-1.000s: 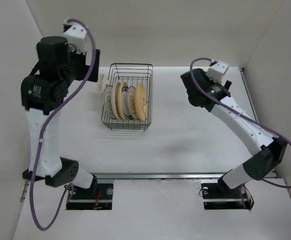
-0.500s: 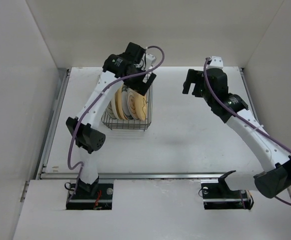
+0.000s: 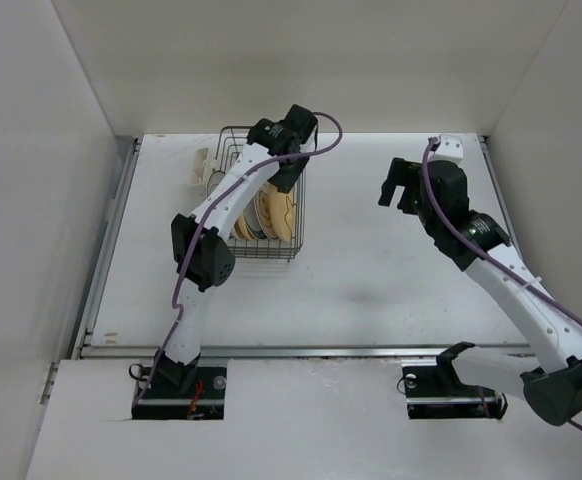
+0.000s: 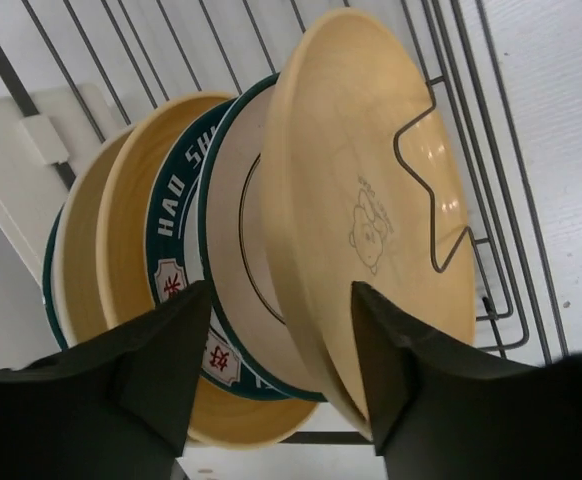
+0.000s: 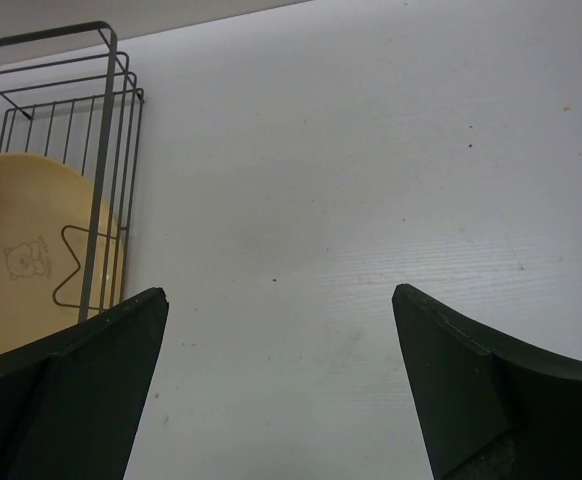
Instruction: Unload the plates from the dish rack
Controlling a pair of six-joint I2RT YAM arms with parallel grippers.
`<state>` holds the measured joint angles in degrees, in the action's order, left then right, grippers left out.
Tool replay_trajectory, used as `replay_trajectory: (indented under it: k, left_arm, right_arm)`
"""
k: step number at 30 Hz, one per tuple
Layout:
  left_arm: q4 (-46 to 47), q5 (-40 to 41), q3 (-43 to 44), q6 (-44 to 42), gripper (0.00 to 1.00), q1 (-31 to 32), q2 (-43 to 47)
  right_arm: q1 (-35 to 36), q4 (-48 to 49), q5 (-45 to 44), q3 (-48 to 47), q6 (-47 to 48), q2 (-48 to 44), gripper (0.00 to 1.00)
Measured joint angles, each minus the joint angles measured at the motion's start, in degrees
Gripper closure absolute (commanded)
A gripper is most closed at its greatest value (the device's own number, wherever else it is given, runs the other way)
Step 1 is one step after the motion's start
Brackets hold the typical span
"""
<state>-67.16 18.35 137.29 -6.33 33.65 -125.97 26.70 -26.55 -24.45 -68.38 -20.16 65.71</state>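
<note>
None of the plates [image 3: 263, 212] has left the dish rack [image 3: 256, 249] since the earlier frames. What has moved is the left arm, swung from high on the left down over the rack. The plates stand on edge in a tight row. The outermost tan plate [image 4: 371, 200] leans against a patterned plate [image 4: 186, 250] behind it.

The left gripper [image 4: 281, 290] straddles the upper rims of these two, its jaws partly narrowed with a gap between them and no firm clamp evident. The step in hand looks like taking hold of the first plate.

The next move likely calls for pinching the tan rim alone, then lifting straight up clear of the wires. The right gripper [image 5: 279, 295] hangs spread wide over the bare table [image 3: 371, 260], well right of the rack.
</note>
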Motion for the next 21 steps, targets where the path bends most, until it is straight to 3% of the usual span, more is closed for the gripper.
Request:
replay_trajectory:
  k: [1,3,7,9,16,21]
  left_arm:
    - [0.0,0.4,0.0,0.3,0.61,0.0,-0.7]
    - [0.1,0.6,-0.1,1.4,0.75,0.0,-1.2]
    - [1.4,3.1,-0.6,3.9,0.96,0.4,-1.2]
    - [1.5,5.2,-0.8,5.1,1.00,0.3,-1.2]
    - [0.9,9.1,-0.9,4.6,1.00,1.3,-0.8]
    - [5.2,17.6,-1.3,1.7,1.00,4.4,0.5]
  right_arm:
    - [0.0,0.1,-0.2,0.4,-0.2,-0.4,0.00]
    - [0.0,0.0,-0.5,1.1,-0.5,-1.1,0.00]
    - [0.0,0.0,-0.9,2.1,-1.1,-1.7,0.00]
    - [0.0,0.0,-1.0,2.6,-1.3,-1.9,0.00]
    - [0.0,0.0,-1.1,3.0,-1.9,-2.2,0.00]
    - [0.0,0.0,-1.1,3.0,-2.3,-2.3,0.00]
